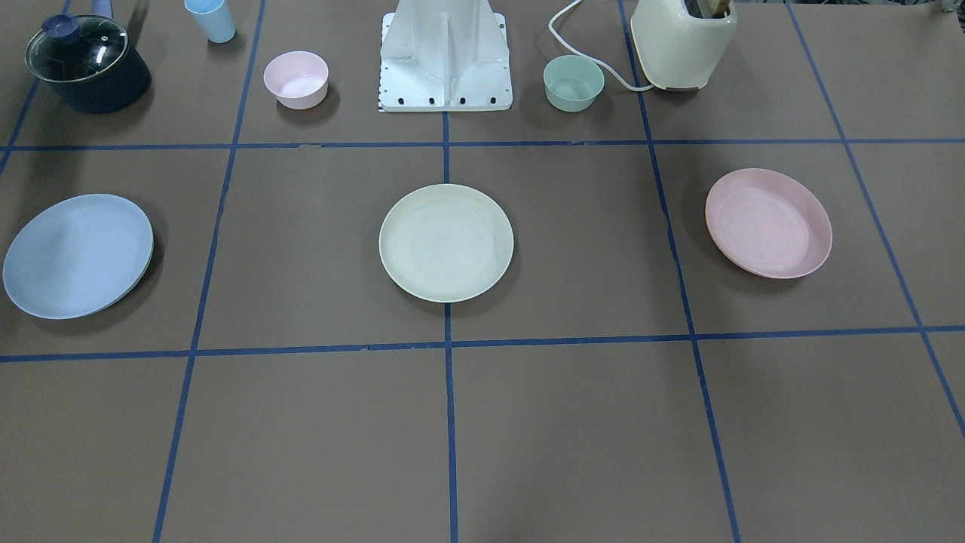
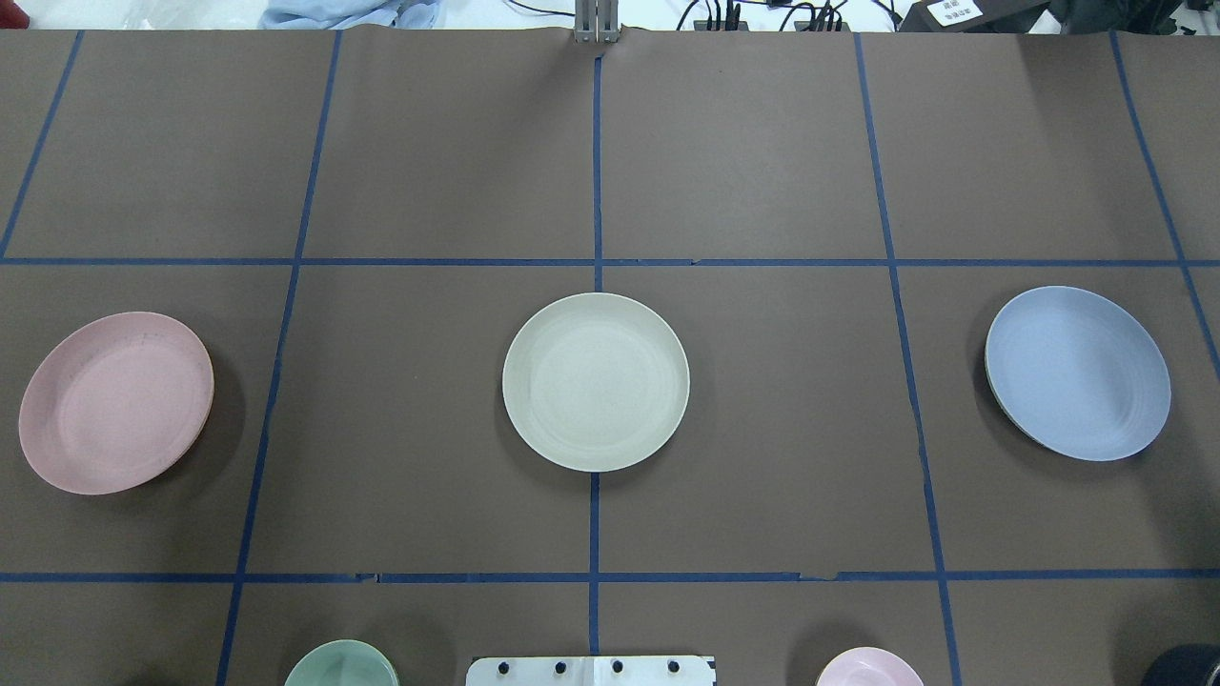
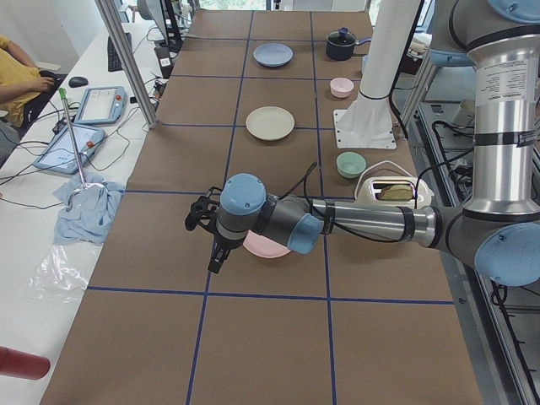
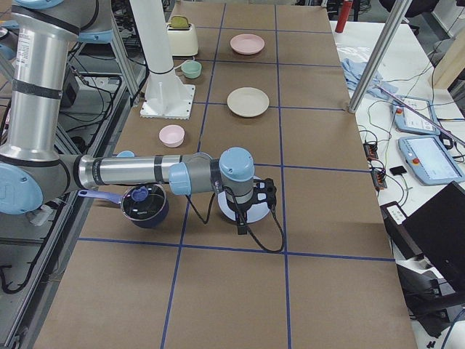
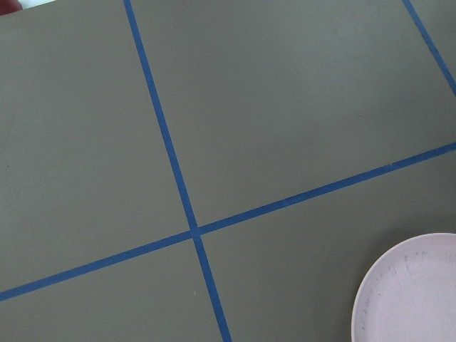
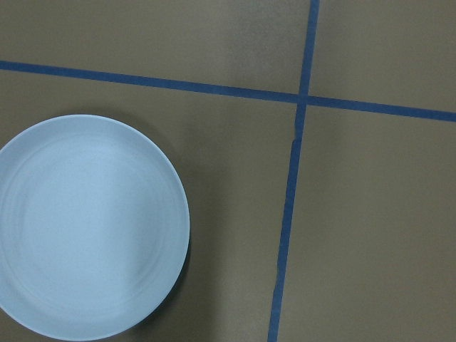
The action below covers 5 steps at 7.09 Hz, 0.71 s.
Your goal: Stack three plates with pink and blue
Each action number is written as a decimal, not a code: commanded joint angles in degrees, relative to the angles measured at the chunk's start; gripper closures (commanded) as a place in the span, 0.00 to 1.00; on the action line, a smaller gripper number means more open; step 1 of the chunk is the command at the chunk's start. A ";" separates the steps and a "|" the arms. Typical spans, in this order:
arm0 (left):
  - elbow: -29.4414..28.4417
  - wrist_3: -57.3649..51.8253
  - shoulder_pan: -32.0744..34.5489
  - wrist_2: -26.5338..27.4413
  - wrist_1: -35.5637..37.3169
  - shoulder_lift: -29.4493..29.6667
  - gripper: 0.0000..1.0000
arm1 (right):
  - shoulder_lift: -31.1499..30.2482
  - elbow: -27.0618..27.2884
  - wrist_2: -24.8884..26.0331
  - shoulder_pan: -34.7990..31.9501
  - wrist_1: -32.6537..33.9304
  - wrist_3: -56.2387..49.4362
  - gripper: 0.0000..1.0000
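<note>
Three plates lie apart in a row on the brown table. The cream plate (image 1: 446, 243) is in the middle (image 2: 596, 381). The pale pink plate (image 1: 768, 223) is on my left side (image 2: 116, 402). The light blue plate (image 1: 78, 255) is on my right side (image 2: 1078, 373). My left gripper (image 3: 213, 258) hangs above the table beside the pink plate, whose edge shows in the left wrist view (image 5: 413, 292). My right gripper (image 4: 240, 222) hangs over the blue plate, which shows in the right wrist view (image 6: 89, 224). Both grippers are open.
Near the white robot base (image 1: 445, 68) stand a small pink bowl (image 1: 295, 78), a mint-green bowl (image 1: 574, 82), a cream toaster (image 1: 682, 41), a dark lidded pot (image 1: 87, 64) and a blue cup (image 1: 211, 19). Blue tape lines cross the table.
</note>
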<state>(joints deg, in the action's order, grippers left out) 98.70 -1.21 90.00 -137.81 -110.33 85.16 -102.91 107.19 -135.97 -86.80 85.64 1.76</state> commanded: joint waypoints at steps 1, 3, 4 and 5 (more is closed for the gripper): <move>0.79 0.06 -0.09 0.18 -0.41 -0.34 0.00 | -0.71 0.39 0.09 -0.21 0.31 0.00 0.00; 0.27 0.06 -0.09 0.09 -0.59 -1.39 0.00 | -0.54 0.39 1.23 -0.13 -0.38 0.00 0.00; 0.96 0.06 -0.09 0.00 -0.59 -1.49 0.00 | -0.45 0.39 1.23 -0.13 -0.48 0.00 0.00; 1.93 -0.02 0.00 0.00 -0.76 -2.88 0.00 | -0.54 0.39 0.53 -0.13 -0.56 0.09 0.00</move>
<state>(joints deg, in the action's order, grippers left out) 99.71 -1.16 89.93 -137.78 -110.94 83.48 -103.42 107.56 -134.94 -86.93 85.23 1.78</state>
